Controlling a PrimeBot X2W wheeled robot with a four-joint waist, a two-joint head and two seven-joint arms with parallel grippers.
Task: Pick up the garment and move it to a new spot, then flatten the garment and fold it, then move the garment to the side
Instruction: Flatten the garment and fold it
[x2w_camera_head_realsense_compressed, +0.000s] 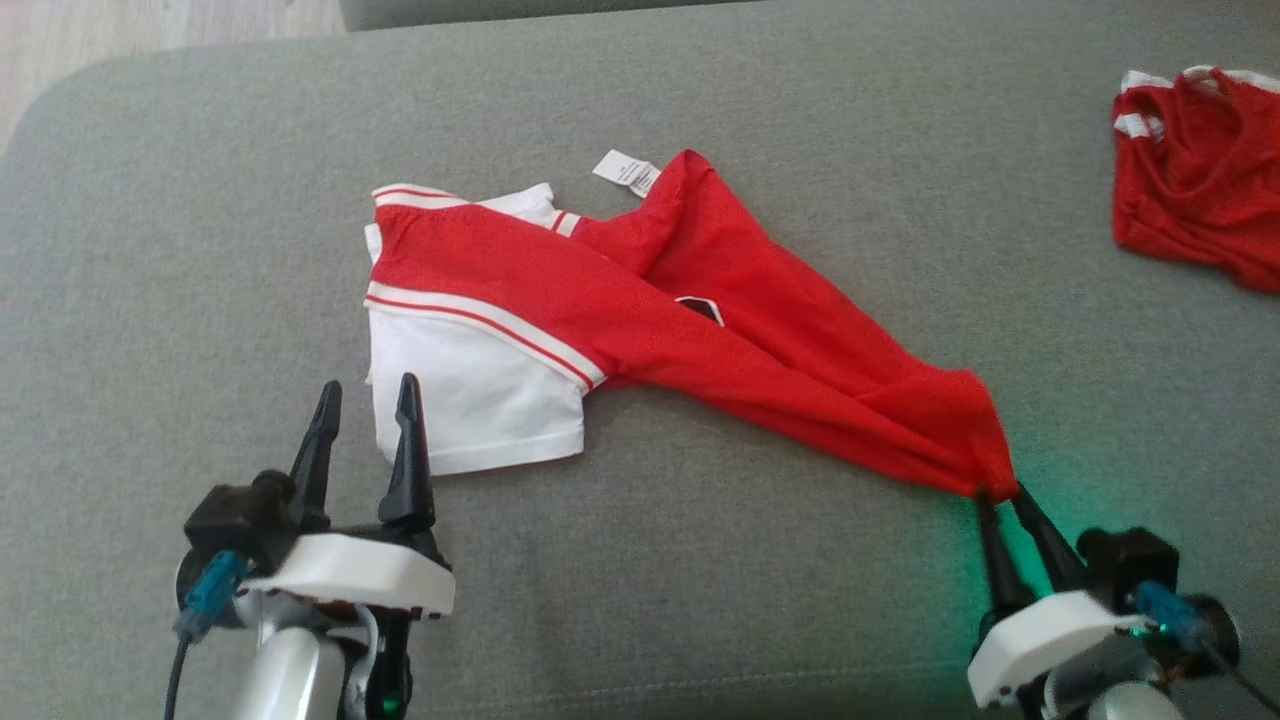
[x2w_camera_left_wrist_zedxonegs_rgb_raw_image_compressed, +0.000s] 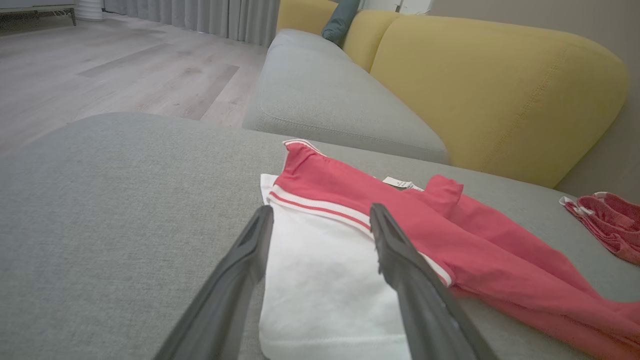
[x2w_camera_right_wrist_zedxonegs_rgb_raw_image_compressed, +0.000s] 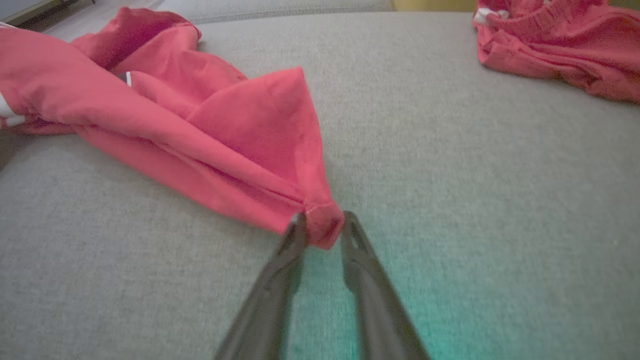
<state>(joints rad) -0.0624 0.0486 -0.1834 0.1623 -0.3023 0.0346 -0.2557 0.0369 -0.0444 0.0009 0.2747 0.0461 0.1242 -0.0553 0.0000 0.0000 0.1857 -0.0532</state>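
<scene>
While the red-and-white jersey garment (x2w_camera_head_realsense_compressed: 640, 320) is lying stretched across the grey fabric sofa seat (x2w_camera_head_realsense_compressed: 200, 200), the right jaws are narrowly bracketing its five-o'clock corner, grip uncertain; the left jaws are hovering wide at seven o'clock. Flattening seems underway; spreading the bunched cloth comes next.

Grey seat (x2w_camera_left_wrist_zedxonegs_rgb_raw_image_compressed: 125, 175), yellow backrest (x2w_camera_left_wrist_zedxonegs_rgb_raw_image_compressed: 500, 95), seemingly wooden floor (x2w_camera_left_wrist_zedxonegs_rgb_raw_image_compressed: 100, 65).

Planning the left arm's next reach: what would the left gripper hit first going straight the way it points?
The left gripper would likely meet the white panel of the garment first, right ahead between its open jaws; its height above the cushion is unclear.
</scene>
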